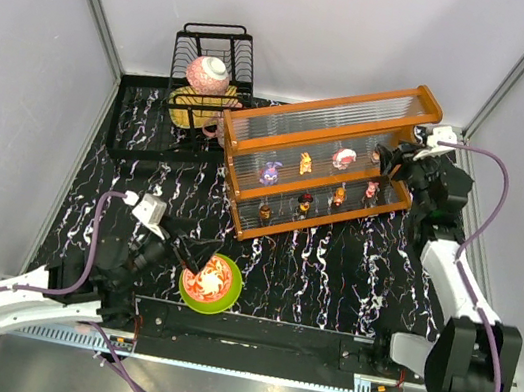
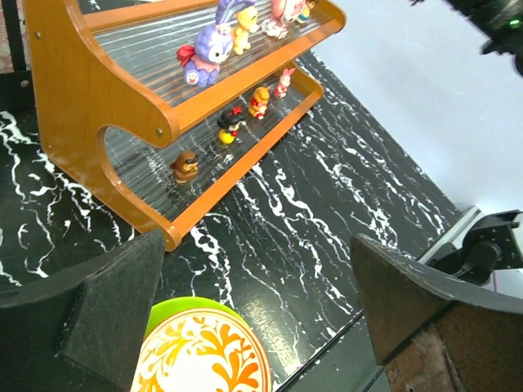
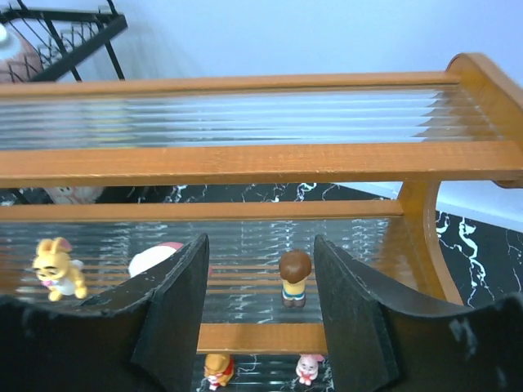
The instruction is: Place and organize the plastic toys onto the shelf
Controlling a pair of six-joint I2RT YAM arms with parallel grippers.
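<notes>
Shelf: the orange-framed shelf [image 1: 332, 117] stands slantwise at the back right of the worktop [image 1: 330, 269], its right end near the right edge.
Middle level: purple toy [image 1: 270, 172], yellow toy [image 1: 305, 164], round pink-and-white toy [image 1: 345, 157] and a brown-haired figure [image 3: 295, 278] stand in a row.
Lower level: four more small toys [image 1: 304, 203] stand along the front rail.
Right gripper: the right gripper [image 3: 260, 253] is at the shelf's right end, fingers spread on either side of the brown-haired figure, which stands free.
Left gripper: the left gripper [image 2: 261, 327] is spread wide, holding nothing, over the bowl [image 1: 229, 297] at the near edge.
Back left corner: a black dish rack [image 1: 217, 46].
</notes>
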